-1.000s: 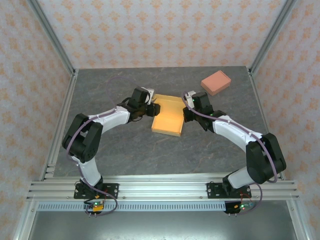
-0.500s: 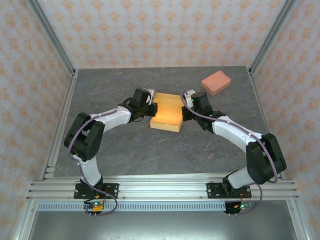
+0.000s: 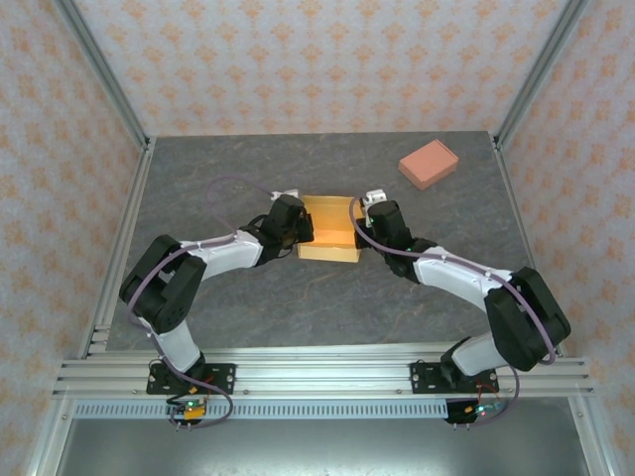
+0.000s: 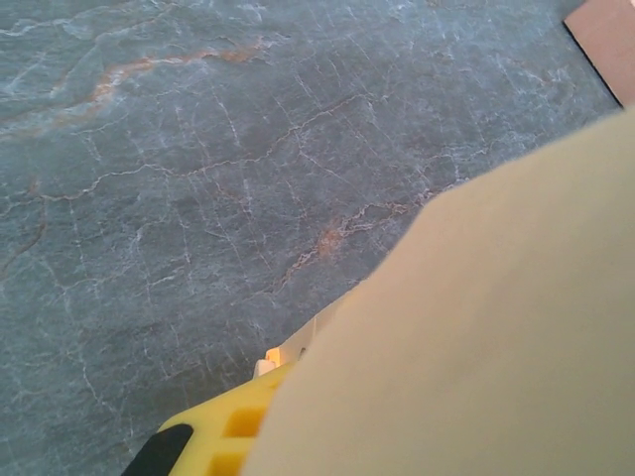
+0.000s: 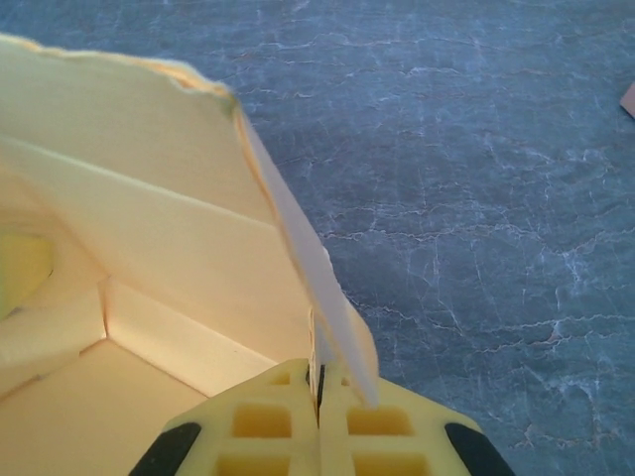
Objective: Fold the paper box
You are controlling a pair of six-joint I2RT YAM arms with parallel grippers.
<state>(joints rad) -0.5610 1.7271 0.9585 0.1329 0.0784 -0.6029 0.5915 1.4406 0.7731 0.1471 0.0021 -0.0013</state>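
Observation:
The yellow paper box lies mid-table with its walls raised, open side up. My left gripper is at its left wall and shut on it. In the left wrist view one yellow finger shows beside a broad cream panel of the box that hides the other finger. My right gripper is at the right wall. In the right wrist view the right gripper is shut on the thin edge of that wall, with the paper box's inside to its left.
A pink closed box sits at the back right of the grey marbled table; its corner shows in the left wrist view. Metal frame posts stand along both sides.
The left gripper has closed on the box's left wall and shifted toward the near side. The box has gone from a slanted, flatter sheet to a squarer shape with raised walls.

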